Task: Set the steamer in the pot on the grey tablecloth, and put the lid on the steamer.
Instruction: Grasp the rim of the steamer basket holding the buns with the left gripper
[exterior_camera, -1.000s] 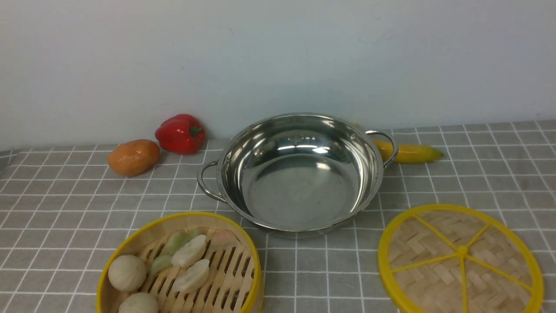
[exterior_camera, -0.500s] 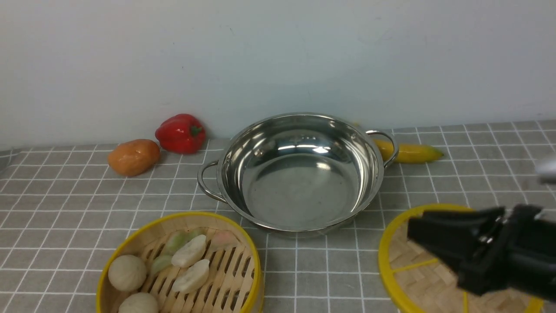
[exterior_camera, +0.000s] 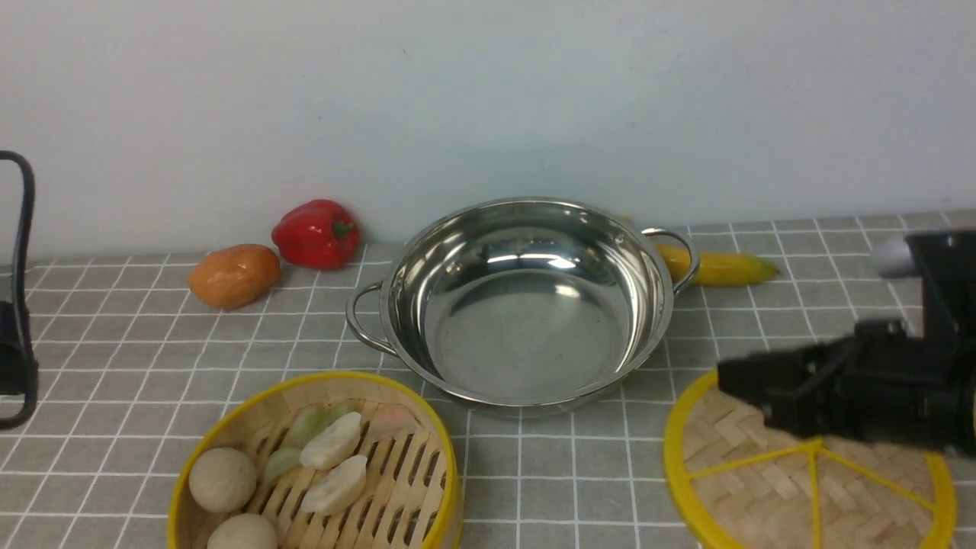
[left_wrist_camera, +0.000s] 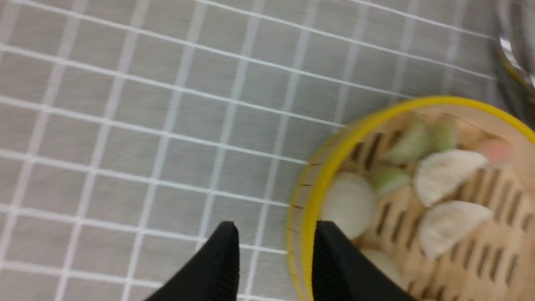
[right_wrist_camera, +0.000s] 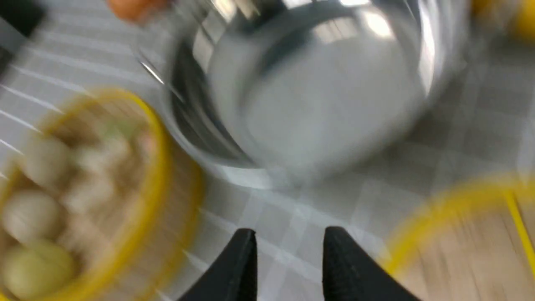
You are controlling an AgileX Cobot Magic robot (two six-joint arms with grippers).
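The steamer (exterior_camera: 396, 488), a yellow-rimmed bamboo basket holding buns and dumplings, sits at the front left of the grey tablecloth (exterior_camera: 152, 343). The shiny pot (exterior_camera: 526, 328) stands empty behind it at the centre. The lid (exterior_camera: 762, 488) lies flat at the front right. My right gripper (exterior_camera: 728, 381) reaches in from the right above the lid's far edge; in its blurred wrist view the right gripper (right_wrist_camera: 288, 242) is open and empty over cloth. My left gripper (left_wrist_camera: 273, 238) is open and empty, with the steamer (left_wrist_camera: 480, 255) rim showing between its fingers; it is well above the table.
A red pepper (exterior_camera: 316, 232) and an orange fruit (exterior_camera: 234, 274) lie at the back left by the white wall. A banana (exterior_camera: 717, 267) lies behind the pot's right handle. A black cable and part of the left arm (exterior_camera: 15, 358) show at the far left edge.
The right arm came in from the right over the lid and now sits lower. Part of the left arm has appeared at the left edge. Steamer, pot and lid have not moved.
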